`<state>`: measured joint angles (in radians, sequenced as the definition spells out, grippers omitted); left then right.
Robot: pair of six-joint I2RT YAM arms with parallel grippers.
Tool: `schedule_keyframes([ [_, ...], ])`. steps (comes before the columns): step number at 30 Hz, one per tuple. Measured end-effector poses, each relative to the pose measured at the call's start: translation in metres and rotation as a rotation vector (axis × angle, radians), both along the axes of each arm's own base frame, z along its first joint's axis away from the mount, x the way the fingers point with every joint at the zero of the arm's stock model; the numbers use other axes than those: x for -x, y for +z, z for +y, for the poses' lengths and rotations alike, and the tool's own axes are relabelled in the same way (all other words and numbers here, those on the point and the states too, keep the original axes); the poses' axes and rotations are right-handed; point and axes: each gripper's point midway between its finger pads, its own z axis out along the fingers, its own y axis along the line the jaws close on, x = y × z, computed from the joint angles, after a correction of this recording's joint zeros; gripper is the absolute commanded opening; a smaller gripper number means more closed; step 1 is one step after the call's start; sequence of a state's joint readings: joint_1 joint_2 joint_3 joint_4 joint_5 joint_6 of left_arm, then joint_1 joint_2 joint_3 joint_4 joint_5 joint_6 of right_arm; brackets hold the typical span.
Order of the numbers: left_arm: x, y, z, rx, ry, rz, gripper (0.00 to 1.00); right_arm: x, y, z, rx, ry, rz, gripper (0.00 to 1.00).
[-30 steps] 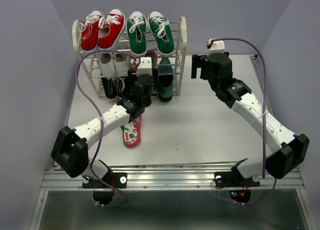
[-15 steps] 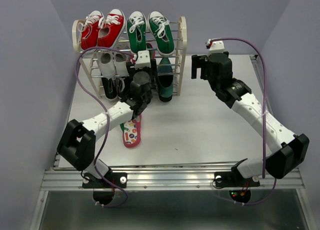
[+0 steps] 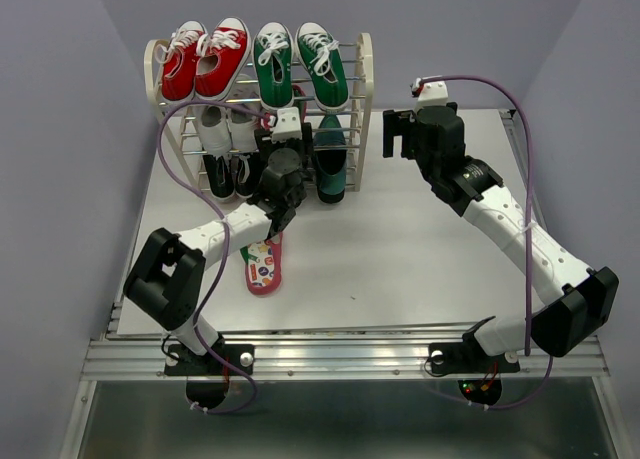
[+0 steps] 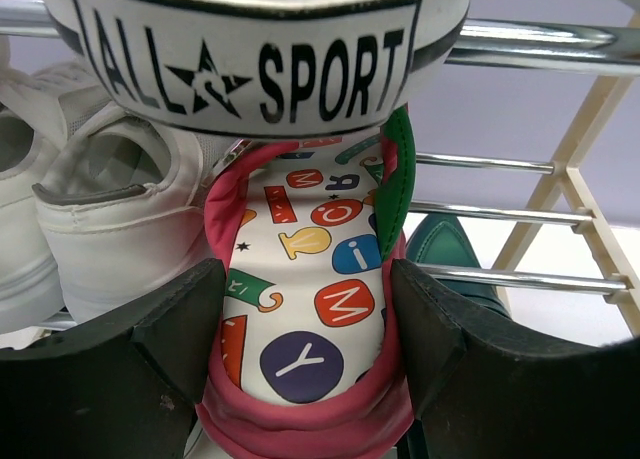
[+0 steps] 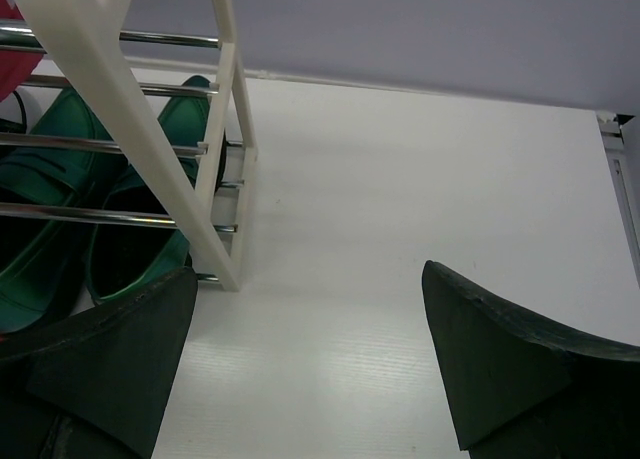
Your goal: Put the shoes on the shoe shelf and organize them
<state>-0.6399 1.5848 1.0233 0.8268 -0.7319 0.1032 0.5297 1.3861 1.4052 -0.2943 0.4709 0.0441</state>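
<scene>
On the white table (image 3: 400,259), at its far edge, stands the shoe shelf (image 3: 362,69), a three-tier rack with cream side frames and chrome rods. Its top tier is full: the red sneakers (image 3: 205,59) lie on the left and the green canvas sneakers (image 3: 300,64) on the right, all four heels pointing toward me. On the middle tier the white sneakers (image 3: 225,129) sit at the left end. The dark green loafers (image 5: 60,209) are side by side at the right end of the lowest level, just inside the cream frame.

My left arm reaches into the middle tier, right of the white sneakers. There my left gripper (image 4: 305,369) is clamped on the held flip-flop (image 4: 310,319), one finger pressed against each pink edge, so the sole cups slightly. Its cartoon-letter print faces my wrist camera, and its green strap (image 4: 400,169) runs up the right side. Its far end tucks under a sneaker heel patch (image 4: 260,69) reading ALL SPORT on the tier above.

The second flip-flop (image 3: 264,269) lies flat on the table in front of the shelf, partly under my left forearm.

My right gripper (image 5: 310,369) hangs just right of the shelf's right frame, with its jaws spread wide and only bare table between them.
</scene>
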Motion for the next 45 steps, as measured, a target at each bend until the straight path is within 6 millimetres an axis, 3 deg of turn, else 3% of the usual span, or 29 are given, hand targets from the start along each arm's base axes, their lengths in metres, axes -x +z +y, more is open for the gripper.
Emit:
schedule_keyframes([
  [2, 0.0, -0.001, 0.0, 0.0, 0.001, 0.0, 0.26, 0.0, 0.001, 0.0, 0.001, 0.0, -0.003, 1.0],
  [3, 0.0, -0.001, 0.0, 0.002, 0.002, 0.001, 0.5, 0.0, 0.001, 0.0, 0.001, 0.0, -0.005, 1.0],
  [11, -0.001, -0.004, 0.0, 0.018, 0.003, 0.005, 0.68, -0.001, -0.001, 0.0, 0.0, 0.001, -0.005, 1.0],
  [13, -0.001, -0.005, -0.001, 0.023, 0.002, 0.009, 0.81, 0.0, -0.007, 0.0, 0.006, 0.002, 0.006, 1.0],
  [18, 0.0, -0.01, 0.001, 0.03, 0.013, 0.026, 0.94, 0.007, -0.019, -0.002, 0.005, 0.009, 0.03, 1.0],
  [27, 0.004, -0.021, 0.005, 0.021, 0.012, 0.081, 0.99, 0.023, 0.004, 0.003, -0.085, 0.059, -0.012, 1.0],
  [32, 0.018, -0.007, 0.0, 0.064, -0.048, 0.094, 0.99, 0.038, 0.003, 0.01, -0.162, 0.107, 0.012, 1.0],
  [37, 0.056, 0.023, -0.014, 0.15, -0.185, 0.13, 0.99, 0.059, -0.01, 0.024, -0.228, 0.203, 0.069, 1.0],
  [39, 0.074, 0.03, -0.019, 0.185, -0.224, 0.158, 0.99, 0.067, -0.016, 0.038, -0.264, 0.28, 0.104, 1.0],
  [42, 0.112, 0.034, -0.019, 0.252, -0.263, 0.229, 0.99, 0.079, -0.03, 0.057, -0.292, 0.359, 0.157, 1.0],
  [45, 0.146, 0.028, -0.004, 0.333, -0.259, 0.309, 0.99, 0.101, -0.052, 0.088, -0.288, 0.449, 0.233, 1.0],
])
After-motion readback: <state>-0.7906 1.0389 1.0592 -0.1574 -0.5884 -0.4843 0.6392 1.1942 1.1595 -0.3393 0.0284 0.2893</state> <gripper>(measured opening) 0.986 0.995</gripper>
